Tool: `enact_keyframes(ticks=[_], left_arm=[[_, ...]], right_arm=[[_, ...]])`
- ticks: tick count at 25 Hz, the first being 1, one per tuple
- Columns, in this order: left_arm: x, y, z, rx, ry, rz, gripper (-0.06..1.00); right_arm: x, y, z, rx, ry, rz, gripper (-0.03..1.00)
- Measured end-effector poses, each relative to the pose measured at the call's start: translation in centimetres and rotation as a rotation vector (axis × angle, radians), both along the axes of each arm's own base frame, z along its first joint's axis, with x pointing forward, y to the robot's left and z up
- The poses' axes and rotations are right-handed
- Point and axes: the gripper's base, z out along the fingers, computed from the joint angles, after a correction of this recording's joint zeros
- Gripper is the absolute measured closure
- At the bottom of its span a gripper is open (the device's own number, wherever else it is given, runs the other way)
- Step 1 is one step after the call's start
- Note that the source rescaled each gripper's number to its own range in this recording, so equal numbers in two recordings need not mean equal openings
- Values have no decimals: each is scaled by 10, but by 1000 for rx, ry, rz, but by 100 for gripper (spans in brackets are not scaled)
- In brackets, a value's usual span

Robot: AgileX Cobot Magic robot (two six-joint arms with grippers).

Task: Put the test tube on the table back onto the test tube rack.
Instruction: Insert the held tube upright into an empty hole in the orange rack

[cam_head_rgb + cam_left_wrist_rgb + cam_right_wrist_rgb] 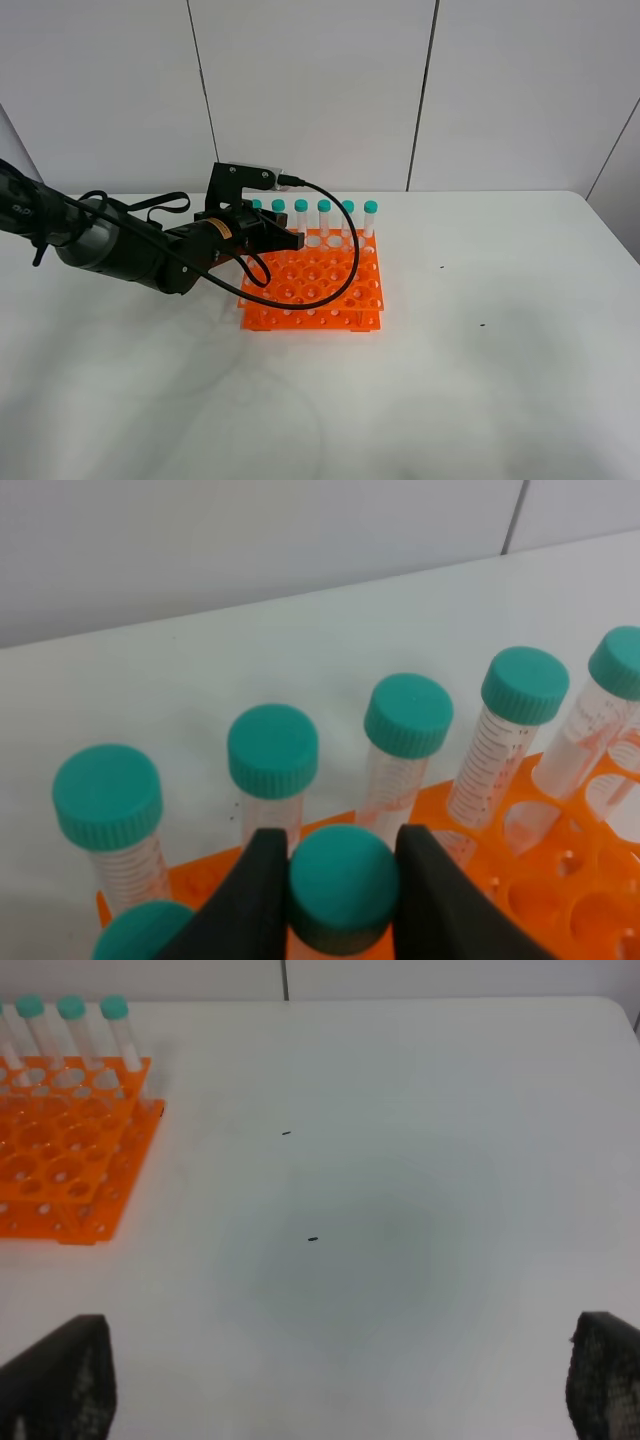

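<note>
The test tube (343,885) has a teal plastic cap with a satin top and finely ribbed sides, like the other tubes (408,714), whose bodies are clear plastic. The test tube rack (320,300) is glossy orange plastic. The table (480,380) is smooth, matt white. The fingers (245,900) of the left gripper (342,845) are smooth matt black, perhaps plastic. The pads (60,1385) of the right gripper (330,1390) are rough and grainy.

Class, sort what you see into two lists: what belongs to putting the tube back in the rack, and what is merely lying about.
Belongs to the job: test tube, its cap gripped by the left gripper; orange test tube rack; table.
Merely there: other capped tubes standing in the rack; dark specks on the table; right gripper, open.
</note>
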Motion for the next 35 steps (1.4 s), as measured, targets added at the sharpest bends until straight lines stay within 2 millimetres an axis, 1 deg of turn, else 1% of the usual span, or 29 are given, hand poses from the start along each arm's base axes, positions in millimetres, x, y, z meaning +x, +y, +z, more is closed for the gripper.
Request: enact_keyframes(ticks=[8, 20, 25, 30, 35], left_arm=[[-1, -2, 0, 36, -12, -46, 94], [-2, -3, -1, 54, -15, -68, 94], [3, -6, 3, 72, 19, -71, 94], [4, -7, 4, 67, 17, -70, 94], [4, -7, 4, 26, 39, -48, 94]], right_arm=[[0, 0, 0, 0, 0, 0, -3], [0, 0, 0, 0, 0, 0, -3], [0, 0, 0, 0, 0, 0, -3], [0, 0, 0, 0, 0, 0, -3], [0, 0, 0, 0, 0, 0, -3]])
